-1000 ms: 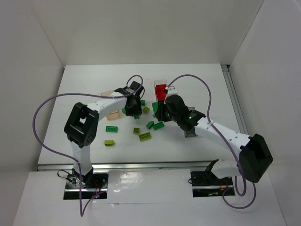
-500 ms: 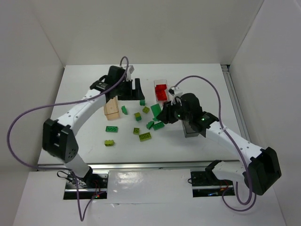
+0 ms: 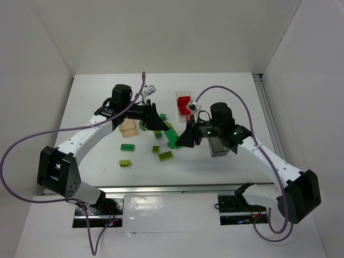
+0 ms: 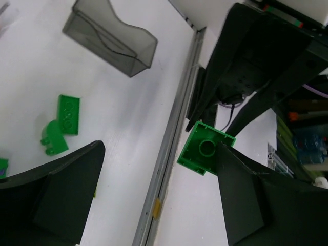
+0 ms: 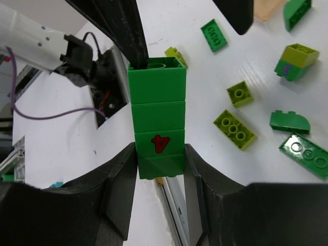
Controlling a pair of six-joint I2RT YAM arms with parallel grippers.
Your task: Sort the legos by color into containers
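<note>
My right gripper [image 5: 160, 164] is shut on a tall stack of dark green legos [image 5: 156, 123] [image 3: 171, 137], held above the table and pointing toward the left arm. My left gripper [image 4: 159, 154] is open wide. The stack's hollow end [image 4: 206, 148] lies against one of its fingers [image 4: 241, 195], far from the other. The containers are a clear one with red legos [image 3: 184, 102], a tan wood one [image 3: 128, 128] and a dark grey one [image 3: 217, 145].
Loose legos lie on the white table: lime bricks [image 5: 234, 129] [image 5: 239, 94], green pieces [image 5: 305, 155] [image 5: 289, 121] [image 5: 214, 35], and a lime-on-green pair [image 5: 296, 61]. A green plate [image 3: 127, 148] and a lime brick [image 3: 125, 162] sit near the left. A metal rail [image 4: 171, 148] edges the table.
The left gripper has opened wide and swung up to the end of the green stack. The right gripper kept its grip and tilted the stack toward the left arm.
</note>
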